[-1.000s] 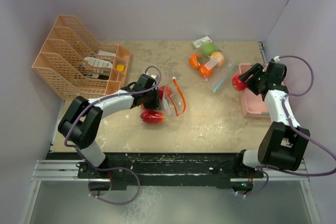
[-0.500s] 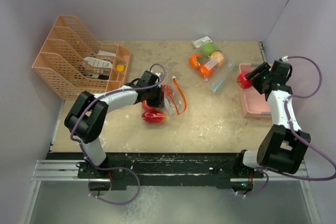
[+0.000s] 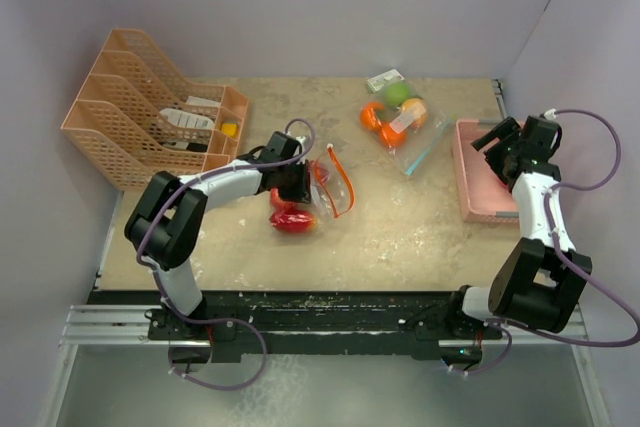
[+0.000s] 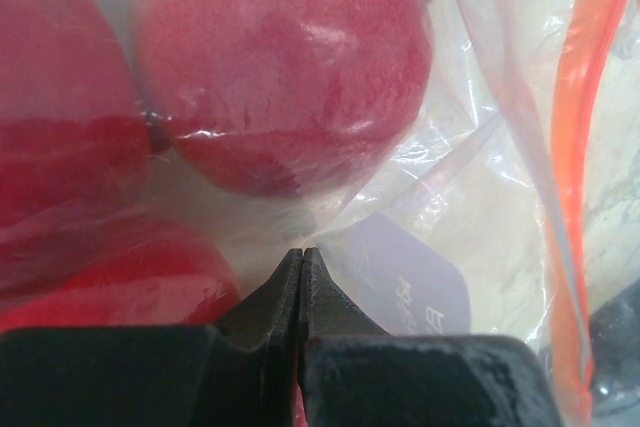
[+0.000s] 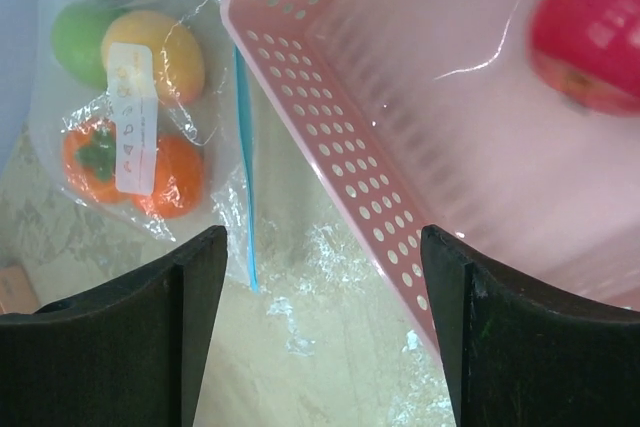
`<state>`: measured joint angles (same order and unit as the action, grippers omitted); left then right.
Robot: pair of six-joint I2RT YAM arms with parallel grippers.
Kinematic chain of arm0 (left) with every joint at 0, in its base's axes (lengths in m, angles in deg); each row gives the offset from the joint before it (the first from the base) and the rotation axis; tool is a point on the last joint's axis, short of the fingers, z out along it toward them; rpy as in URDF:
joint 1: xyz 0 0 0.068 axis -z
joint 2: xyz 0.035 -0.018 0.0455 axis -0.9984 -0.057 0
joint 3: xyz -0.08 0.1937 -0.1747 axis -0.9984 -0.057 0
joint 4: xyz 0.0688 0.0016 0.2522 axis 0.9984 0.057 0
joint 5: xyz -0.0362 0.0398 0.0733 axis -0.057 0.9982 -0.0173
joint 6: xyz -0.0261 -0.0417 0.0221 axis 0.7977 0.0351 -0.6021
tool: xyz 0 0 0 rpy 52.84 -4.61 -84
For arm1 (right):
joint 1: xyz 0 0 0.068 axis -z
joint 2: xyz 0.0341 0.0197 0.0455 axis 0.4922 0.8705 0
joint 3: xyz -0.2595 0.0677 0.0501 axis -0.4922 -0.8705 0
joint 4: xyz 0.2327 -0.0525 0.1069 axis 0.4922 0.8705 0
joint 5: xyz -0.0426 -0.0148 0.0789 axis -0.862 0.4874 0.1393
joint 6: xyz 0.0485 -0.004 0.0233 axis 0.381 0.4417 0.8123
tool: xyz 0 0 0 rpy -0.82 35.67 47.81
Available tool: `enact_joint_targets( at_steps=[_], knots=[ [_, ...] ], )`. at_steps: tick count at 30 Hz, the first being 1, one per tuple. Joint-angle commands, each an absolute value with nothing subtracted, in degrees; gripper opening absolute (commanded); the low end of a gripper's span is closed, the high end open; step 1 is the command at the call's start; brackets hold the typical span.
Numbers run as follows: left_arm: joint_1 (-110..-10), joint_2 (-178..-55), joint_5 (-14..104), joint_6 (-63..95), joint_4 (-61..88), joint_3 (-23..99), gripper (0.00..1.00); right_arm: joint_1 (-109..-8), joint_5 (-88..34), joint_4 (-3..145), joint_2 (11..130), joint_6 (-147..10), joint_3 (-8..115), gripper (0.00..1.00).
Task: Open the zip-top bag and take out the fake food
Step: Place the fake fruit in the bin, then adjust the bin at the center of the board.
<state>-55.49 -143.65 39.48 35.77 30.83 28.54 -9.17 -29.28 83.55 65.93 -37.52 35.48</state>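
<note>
One red apple [image 5: 590, 27] lies in the pink basket [image 5: 330, 147] at the table's right edge, below the wide-open, empty right gripper [image 5: 322, 277]. The left gripper [image 4: 303, 257] pinches the mid-table orange-zip bag [image 3: 330, 187], which holds red apples [image 4: 280, 67]. The far-edge bag [image 3: 400, 119] remains full.

Right wrist view, upper right: loose apple [image 5: 592, 32] blurred, cut by the frame edge.
Left wrist view: bagged apples [image 4: 285, 67] cut at top and left; bag label [image 4: 410, 287] print partly behind right pincer, unreadable.
Top view, upper left: organizer [image 3: 110, 112] contents too small to name.
</note>
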Motion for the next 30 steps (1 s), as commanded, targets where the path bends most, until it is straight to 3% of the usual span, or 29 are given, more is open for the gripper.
enact_joint_targets(
  at_steps=[1, 6, 12, 19, 25, 30],
  knots=[
    [-55.97, -144.67, 38.21, 34.38, 29.98, 30.66, 0.00, -9.00, -26.47, 82.05, 65.07, -39.37, 33.67, 0.79],
    [-55.95, -145.22, 37.61, 34.86, 29.08, 30.76, 0.00, -8.99, -25.02, 79.67, 66.79, -39.57, 29.98, 0.70],
    [-55.97, -145.10, 37.68, 35.48, 28.63, 30.21, 0.00, -9.07, -22.15, 76.07, 70.82, -42.34, 27.04, 0.71],
    [-55.96, -144.43, 37.68, 36.88, 27.19, 28.56, 0.00, -9.38, -15.53, 71.89, 73.16, -43.22, 24.08, 0.64],
    [-55.93, -143.75, 37.98, 37.94, 26.49, 27.53, 0.00, -12.61, -13.42, 72.30, 75.36, -45.73, 25.69, 0.48],
    [-55.94, -142.95, 38.55, 38.74, 26.24, 26.79, 0.00, -17.95, -16.00, 75.02, 77.64, -48.51, 28.18, 0.40]
  ],
)
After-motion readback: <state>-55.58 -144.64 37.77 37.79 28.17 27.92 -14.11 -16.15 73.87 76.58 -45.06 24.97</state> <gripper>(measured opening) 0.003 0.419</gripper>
